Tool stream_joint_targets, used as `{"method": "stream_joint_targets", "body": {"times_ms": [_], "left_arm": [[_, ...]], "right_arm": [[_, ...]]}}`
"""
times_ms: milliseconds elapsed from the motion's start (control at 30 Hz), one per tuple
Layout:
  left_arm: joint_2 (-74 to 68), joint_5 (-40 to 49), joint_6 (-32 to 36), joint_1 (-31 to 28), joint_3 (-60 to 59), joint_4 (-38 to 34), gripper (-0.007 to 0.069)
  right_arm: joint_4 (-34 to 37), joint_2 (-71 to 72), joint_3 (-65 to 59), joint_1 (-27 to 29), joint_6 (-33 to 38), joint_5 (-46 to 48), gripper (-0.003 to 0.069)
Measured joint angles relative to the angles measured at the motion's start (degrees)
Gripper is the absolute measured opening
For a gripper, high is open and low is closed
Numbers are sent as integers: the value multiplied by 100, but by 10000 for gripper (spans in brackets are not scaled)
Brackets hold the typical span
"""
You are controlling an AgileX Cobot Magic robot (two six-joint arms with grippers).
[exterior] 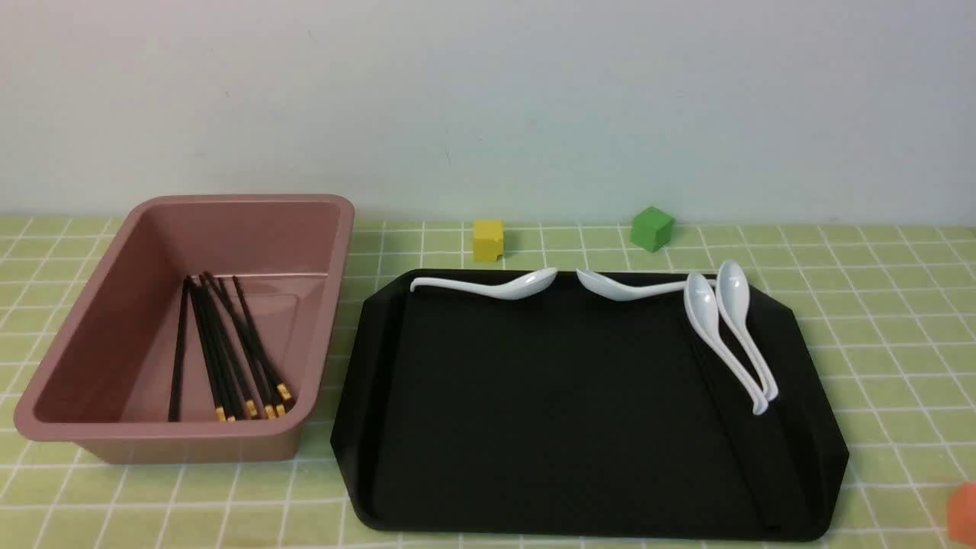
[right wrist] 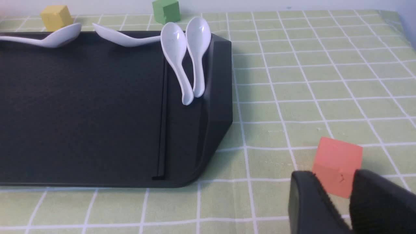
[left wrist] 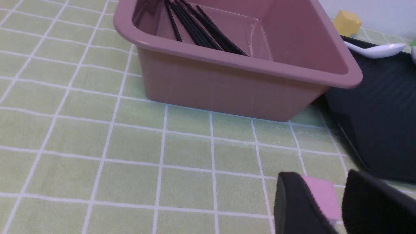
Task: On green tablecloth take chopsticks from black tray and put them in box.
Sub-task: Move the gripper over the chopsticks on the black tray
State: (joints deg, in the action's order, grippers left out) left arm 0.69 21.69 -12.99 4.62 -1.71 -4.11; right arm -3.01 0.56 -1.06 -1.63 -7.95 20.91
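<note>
The black tray (exterior: 579,412) lies right of the pink box (exterior: 191,442), on the green cloth (exterior: 900,396). Black sticks (exterior: 221,351) sit in the box, well apart from both grippers. The left gripper (left wrist: 312,201) and right gripper (right wrist: 331,201) are open, holding nothing.

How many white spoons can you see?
4. All lie on the black tray: two along its far edge, left and middle-right, and two side by side near its right edge.

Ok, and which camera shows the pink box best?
The front view: it shows the whole pink box and the chopsticks inside. The left wrist view cuts off its far part; the right wrist view doesn't clearly show it.
</note>
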Motion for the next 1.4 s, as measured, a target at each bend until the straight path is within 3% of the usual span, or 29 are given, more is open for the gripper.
{"method": "stream_joint_targets", "body": {"times_ms": [1400], "left_arm": [[0,0,0,0,0,0,238]], "right_arm": [[0,0,0,0,0,0,239]]}}
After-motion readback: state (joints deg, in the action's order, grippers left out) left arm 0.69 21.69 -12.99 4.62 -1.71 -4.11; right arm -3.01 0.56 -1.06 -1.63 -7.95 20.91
